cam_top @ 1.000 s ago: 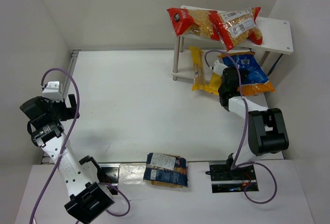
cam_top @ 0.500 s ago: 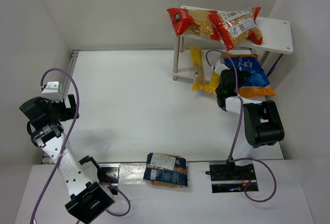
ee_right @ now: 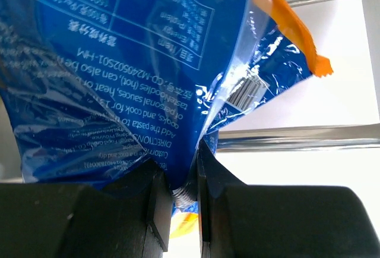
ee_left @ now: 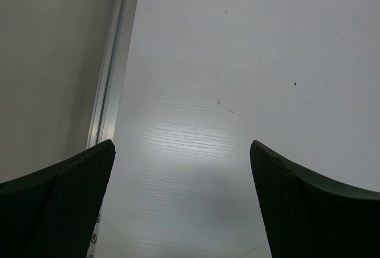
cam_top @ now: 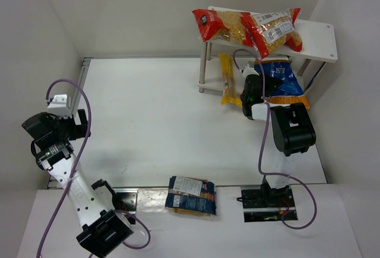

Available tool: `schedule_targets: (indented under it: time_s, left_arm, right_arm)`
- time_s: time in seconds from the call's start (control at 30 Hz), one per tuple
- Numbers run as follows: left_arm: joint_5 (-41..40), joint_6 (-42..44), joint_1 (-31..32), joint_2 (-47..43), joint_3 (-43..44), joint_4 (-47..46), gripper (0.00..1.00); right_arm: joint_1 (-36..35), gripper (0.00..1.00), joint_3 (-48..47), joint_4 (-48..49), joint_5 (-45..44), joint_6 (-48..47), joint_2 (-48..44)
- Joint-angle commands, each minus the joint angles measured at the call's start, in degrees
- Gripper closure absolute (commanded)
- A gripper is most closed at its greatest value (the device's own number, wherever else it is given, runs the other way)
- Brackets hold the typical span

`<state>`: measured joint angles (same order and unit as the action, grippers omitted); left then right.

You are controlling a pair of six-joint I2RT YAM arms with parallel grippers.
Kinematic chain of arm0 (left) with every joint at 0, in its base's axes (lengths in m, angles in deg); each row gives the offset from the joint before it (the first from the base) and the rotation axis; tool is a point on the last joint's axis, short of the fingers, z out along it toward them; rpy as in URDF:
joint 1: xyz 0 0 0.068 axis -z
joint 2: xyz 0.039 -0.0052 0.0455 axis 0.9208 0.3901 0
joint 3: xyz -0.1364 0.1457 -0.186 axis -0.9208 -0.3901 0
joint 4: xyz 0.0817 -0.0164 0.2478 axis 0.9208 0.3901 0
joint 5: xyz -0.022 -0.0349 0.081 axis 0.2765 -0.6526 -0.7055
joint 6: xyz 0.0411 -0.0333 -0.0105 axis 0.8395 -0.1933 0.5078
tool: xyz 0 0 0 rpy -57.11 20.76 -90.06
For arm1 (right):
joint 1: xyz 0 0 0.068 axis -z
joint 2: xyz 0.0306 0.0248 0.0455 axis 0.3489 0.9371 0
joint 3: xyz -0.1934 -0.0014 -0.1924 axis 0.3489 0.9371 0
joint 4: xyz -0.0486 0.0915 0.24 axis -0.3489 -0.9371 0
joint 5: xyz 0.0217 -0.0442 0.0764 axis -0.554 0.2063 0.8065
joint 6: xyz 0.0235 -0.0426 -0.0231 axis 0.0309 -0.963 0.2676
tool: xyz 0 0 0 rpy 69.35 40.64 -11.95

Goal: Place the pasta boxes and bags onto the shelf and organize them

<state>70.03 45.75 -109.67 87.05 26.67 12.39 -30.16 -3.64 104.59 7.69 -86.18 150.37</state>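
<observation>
My right gripper (cam_top: 261,87) is shut on the blue pasta pack with the orange end (cam_top: 284,82), pinching its seam at the shelf's lower level; the pack fills the right wrist view (ee_right: 130,62). The white two-tier shelf (cam_top: 317,38) stands at the back right. Three red-and-clear packs (cam_top: 222,25) (cam_top: 274,29) lie on its top board. Long yellow-orange packs (cam_top: 227,78) lie at the shelf's front left foot. A dark blue pack (cam_top: 191,195) lies at the near edge. My left gripper (cam_top: 76,120) is open and empty at the far left, over bare table (ee_left: 184,169).
A silver shelf leg (ee_right: 297,139) runs across just behind the held pack. An aluminium rail (ee_left: 113,85) edges the table on the left, with a grey wall beyond. White walls close in behind and to the right of the shelf.
My right arm has swung forward and left, carrying the blue pack further in under the shelf's top board. The left arm has not moved.
</observation>
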Motion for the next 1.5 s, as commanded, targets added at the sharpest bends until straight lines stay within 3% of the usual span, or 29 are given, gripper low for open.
schedule_targets:
  time_s: [0.0,0.57,0.87,1.47]
  left_arm:
    - [1.18,1.19,-0.43,-0.69,1.21,-0.52,0.00]
    - [1.71,1.72,-0.43,-0.16,1.73,0.54,0.00]
    - [2.23,2.24,-0.96,-0.16,1.73,1.06,0.00]
    - [2.76,2.24,-1.49,-0.16,1.73,1.06,0.00]
  right_arm:
    - [-0.72,1.00,-5.07,11.84,-3.58,2.09,0.03]
    - [1.73,0.99,-12.80,15.62,-9.99,4.02,10.13]
    - [4.64,0.99,-15.35,9.39,-13.15,10.61,11.28]
    - [7.36,0.95,-23.53,10.70,-11.49,8.77,16.99]
